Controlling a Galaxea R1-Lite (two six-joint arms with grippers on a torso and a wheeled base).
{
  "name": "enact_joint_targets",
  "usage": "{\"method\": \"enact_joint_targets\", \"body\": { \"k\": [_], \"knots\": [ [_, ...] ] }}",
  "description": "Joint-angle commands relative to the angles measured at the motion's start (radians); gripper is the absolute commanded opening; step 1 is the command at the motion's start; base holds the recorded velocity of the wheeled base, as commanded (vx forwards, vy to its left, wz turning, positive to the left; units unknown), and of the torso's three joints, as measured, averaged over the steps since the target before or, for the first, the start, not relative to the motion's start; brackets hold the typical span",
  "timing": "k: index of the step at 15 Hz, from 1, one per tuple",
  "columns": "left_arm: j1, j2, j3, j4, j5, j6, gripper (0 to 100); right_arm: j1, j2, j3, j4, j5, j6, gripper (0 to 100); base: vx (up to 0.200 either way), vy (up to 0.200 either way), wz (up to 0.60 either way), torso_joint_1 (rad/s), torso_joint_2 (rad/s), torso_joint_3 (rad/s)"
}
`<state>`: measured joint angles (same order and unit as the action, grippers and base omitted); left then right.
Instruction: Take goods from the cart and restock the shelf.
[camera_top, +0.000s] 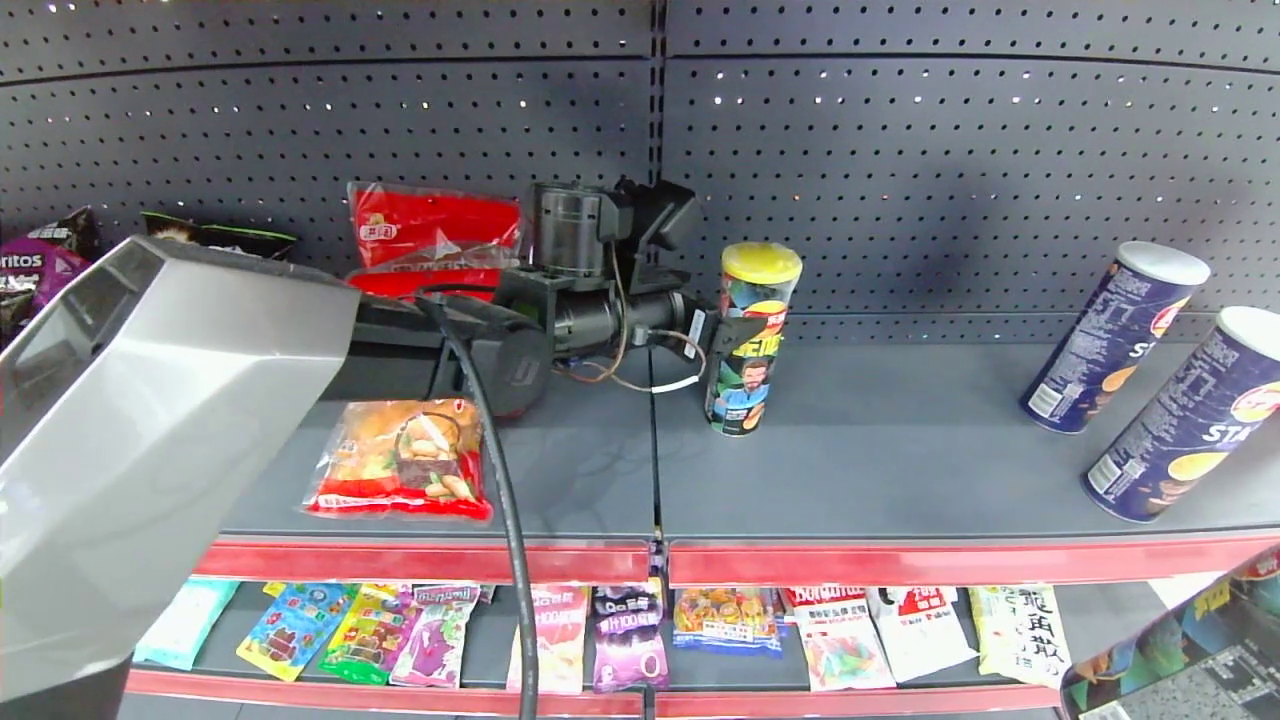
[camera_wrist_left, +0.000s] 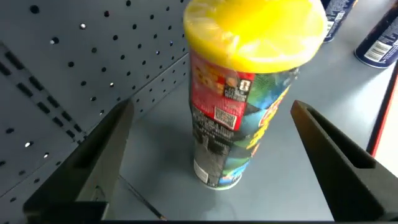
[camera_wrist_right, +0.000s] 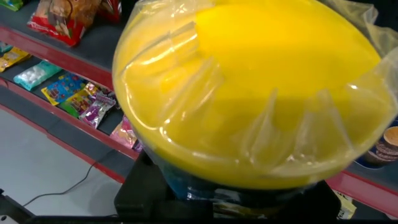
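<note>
I have the left claw (camera_wrist_left: 208, 118) spread wide around the yellow-lidded can (camera_top: 752, 380). 1 black finger (camera_wrist_left: 106, 155) stands off each side of it, and neither touches. This can is a tall cardboard cylinder standing upright on the grey metal shelf (camera_top: 900, 450), close to the perforated pegboard (camera_top: 900, 150) behind it. Its yellow plastic lid sits under clear crinkled wrap. On the front the label shows bright cartoon figures, and on the back a red panel with a barcode. I can't make out the small print there. Well to the right of that can stand 2 dark blue tubes (camera_top: 1110, 335) (camera_top: 1185, 415) with white lids and pictures of chips on them. To its left, 1 clear-fronted bag of nuts (camera_top: 405, 460) with red edging lies flat near the shelf's red front lip, and 1 glossy red bag (camera_top: 432, 235) leans on the pegboard. Below the can, a lower shelf carries a row of small colourful candy packets (camera_top: 620, 635). My right claw (camera_wrist_right: 211, 202) holds a second can (camera_wrist_right: 249, 87) from below. It has the same wrapped yellow lid and hangs out in front of the shelving.
</note>
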<state>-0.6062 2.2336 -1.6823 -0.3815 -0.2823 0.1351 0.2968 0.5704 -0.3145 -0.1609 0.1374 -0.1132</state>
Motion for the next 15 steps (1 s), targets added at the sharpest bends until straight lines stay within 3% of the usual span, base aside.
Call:
{"method": "enact_joint_targets", "body": {
  "k": [1, 5, 12, 15],
  "knots": [
    [-0.001, 0.034, -0.04, 0.001, -0.001, 0.0, 100, 0.001, 0.002, 0.0, 0.0, 0.001, 0.0, 0, 0.0, 0.0, 0.0, 0.0, 0.0, 0.0],
    [-0.004, 0.064, -0.091, 0.015, -0.006, 0.001, 100, 0.001, 0.002, 0.002, 0.001, 0.001, 0.0, 0, 0.0, 0.0, 0.0, 0.0, 0.0, 0.0],
    [-0.023, 0.07, -0.097, 0.026, -0.024, 0.003, 100, 0.001, 0.011, 0.003, 0.001, 0.001, 0.0, 0, 0.0, 0.0, 0.0, 0.0, 0.0, 0.0],
    [-0.023, 0.109, -0.155, 0.033, -0.024, 0.001, 100, 0.001, 0.011, 0.005, 0.001, 0.001, 0.0, 0, 0.0, 0.0, 0.0, 0.0, 0.0, 0.0]
  ]
}}
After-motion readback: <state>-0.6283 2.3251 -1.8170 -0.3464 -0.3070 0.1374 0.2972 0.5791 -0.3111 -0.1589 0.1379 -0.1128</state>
